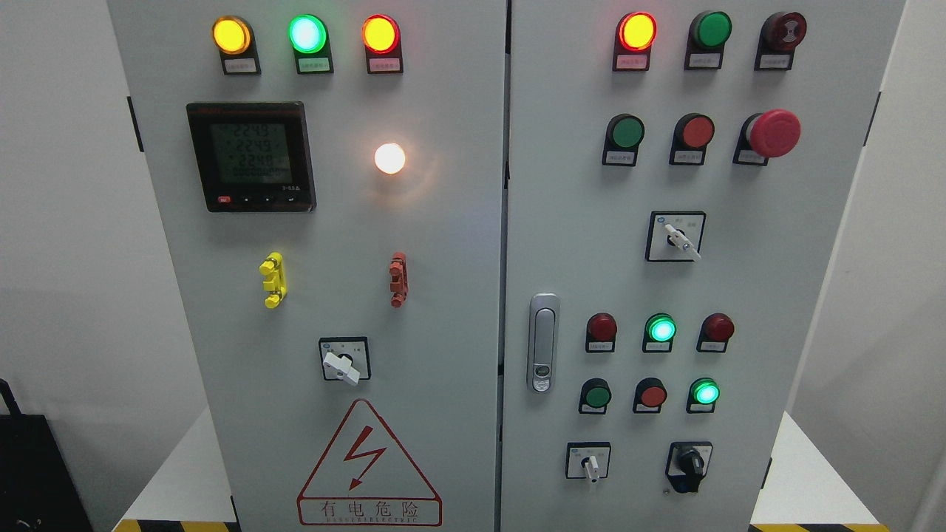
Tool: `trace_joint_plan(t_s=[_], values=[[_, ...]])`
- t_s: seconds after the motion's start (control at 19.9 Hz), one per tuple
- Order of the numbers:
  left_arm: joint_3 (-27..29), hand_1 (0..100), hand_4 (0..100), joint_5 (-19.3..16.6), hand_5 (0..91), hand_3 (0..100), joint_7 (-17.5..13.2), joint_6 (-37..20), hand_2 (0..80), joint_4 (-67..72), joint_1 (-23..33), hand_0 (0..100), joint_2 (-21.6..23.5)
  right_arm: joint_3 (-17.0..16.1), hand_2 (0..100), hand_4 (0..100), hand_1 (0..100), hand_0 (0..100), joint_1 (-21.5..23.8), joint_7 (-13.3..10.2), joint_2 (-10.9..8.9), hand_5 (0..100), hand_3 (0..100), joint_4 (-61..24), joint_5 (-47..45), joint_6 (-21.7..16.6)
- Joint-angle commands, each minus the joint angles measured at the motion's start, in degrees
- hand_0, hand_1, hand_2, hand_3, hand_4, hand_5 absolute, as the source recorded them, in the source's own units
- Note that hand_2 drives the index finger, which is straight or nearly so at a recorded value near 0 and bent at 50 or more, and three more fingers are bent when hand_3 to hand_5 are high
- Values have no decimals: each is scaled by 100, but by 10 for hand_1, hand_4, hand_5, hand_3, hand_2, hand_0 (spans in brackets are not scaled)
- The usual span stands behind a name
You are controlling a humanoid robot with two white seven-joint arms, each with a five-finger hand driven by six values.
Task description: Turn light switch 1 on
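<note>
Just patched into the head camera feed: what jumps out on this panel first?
The glowing white bulb mid-left door, right of the black digital meter. Above them, a lit yellow, green and red lamp row. On the right door, the big red mushroom button stands out.

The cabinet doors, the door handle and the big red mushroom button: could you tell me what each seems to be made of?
Cabinet doors: probably painted sheet metal, flat pale grey with a soft sheen. Door handle: looks like chromed or polished metal, reflective silver. Mushroom button: likely moulded plastic, uniform matte red.
</note>
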Motion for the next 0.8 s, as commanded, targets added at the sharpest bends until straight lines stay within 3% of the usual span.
trace_joint_plan(t_s=[0.0,0.2,0.35,0.55,0.75], values=[[168,62,408,106,35,379,-282,128,193,4438,-33,144,-43,-5,0,0,0,0,0,3,1,0,0,0,0,-2],[159,102,304,105,0,248,-273,1365,115,4986,-68,211,-69,-5,0,0,0,0,0,3,1,0,0,0,0,-2],[150,99,177,88,0,126,-273,2140,14,5004,-69,265,-60,4,0,0,0,0,0,3,1,0,0,0,0,-2],[36,80,76,70,0,9,-247,2510,0,5240,-191,278,-87,4,0,0,0,0,0,3,-7,0,0,0,0,-2],[-254,50,12,79,0,0,-194,2520,0,5408,-359,295,-166,4,0,0,0,0,0,3,1,0,0,0,0,-2]])
